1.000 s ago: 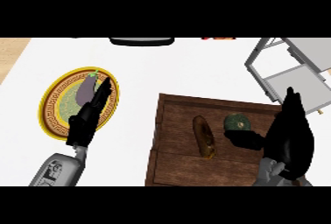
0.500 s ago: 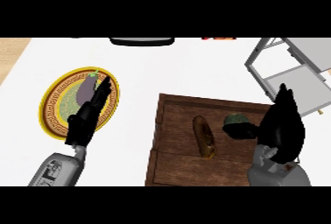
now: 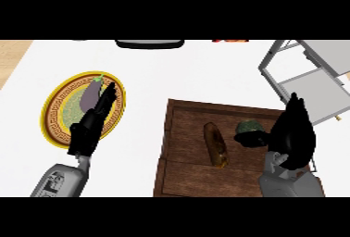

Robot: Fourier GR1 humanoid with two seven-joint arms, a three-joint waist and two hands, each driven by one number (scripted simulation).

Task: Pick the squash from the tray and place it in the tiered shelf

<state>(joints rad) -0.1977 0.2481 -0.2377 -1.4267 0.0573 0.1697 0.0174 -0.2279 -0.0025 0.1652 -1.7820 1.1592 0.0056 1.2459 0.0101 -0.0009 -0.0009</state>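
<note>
The squash, small, dark green and round, lies in the right part of the brown wooden tray. My right hand stands just right of it, open with fingers pointing up. Its thumb reaches left and touches the squash's lower edge. The tiered shelf, a grey frame with white boards, stands at the upper right, beyond the tray. My left hand is open and rests with straight fingers over a plate at the left.
A long brown loaf-like item lies in the tray left of the squash. The yellow-rimmed patterned plate holds a purple eggplant. A dark object and an orange item sit at the counter's far edge.
My right hand has shifted left toward the squash, and its thumb now reaches the squash's lower edge. The left hand and the squash have stayed in place.
</note>
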